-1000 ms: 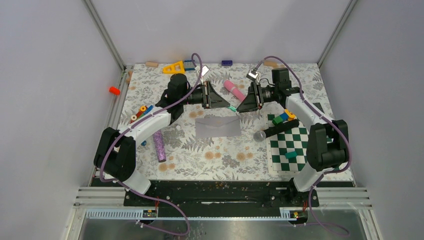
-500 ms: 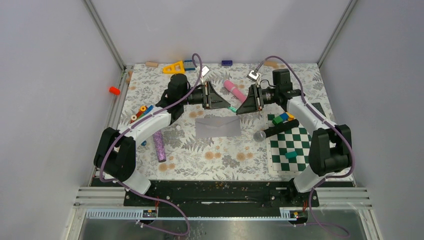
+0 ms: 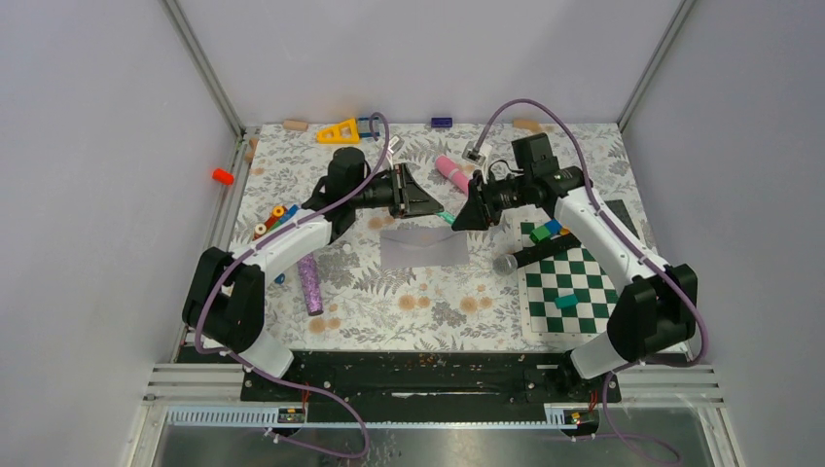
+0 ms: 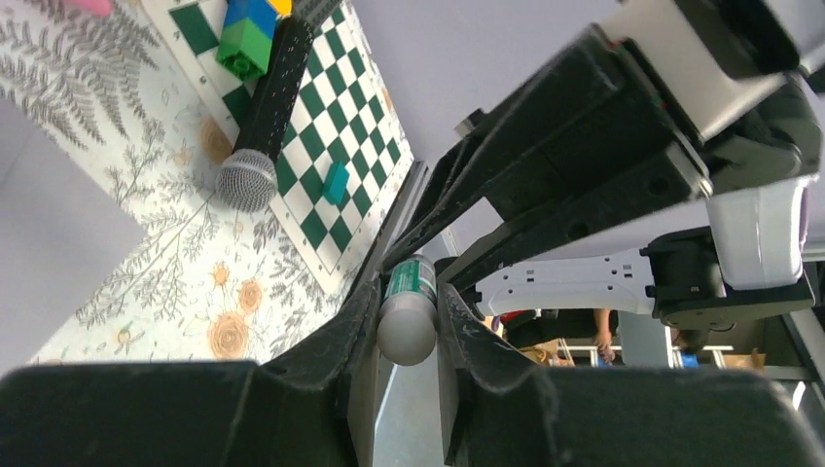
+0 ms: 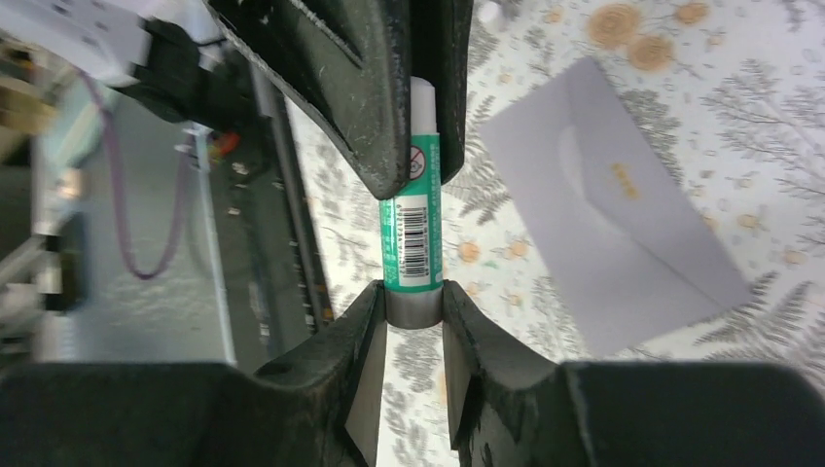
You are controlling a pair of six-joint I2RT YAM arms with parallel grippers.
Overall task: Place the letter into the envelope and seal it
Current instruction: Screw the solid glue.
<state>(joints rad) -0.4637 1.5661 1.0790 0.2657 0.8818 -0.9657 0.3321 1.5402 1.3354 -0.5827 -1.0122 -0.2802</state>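
From above, the left gripper (image 3: pixel 431 205) and right gripper (image 3: pixel 459 216) meet tip to tip just beyond the envelope (image 3: pixel 423 247), which lies flat on the floral table (image 3: pixel 438 306). The left wrist view shows its jaws clamped on one end of a green-labelled glue stick (image 4: pixel 409 309). The right wrist view shows its own jaws clamped on the other end.

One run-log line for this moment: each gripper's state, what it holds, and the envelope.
left gripper: shut on glue stick | right gripper: shut on same glue stick | envelope: flat on table, not held
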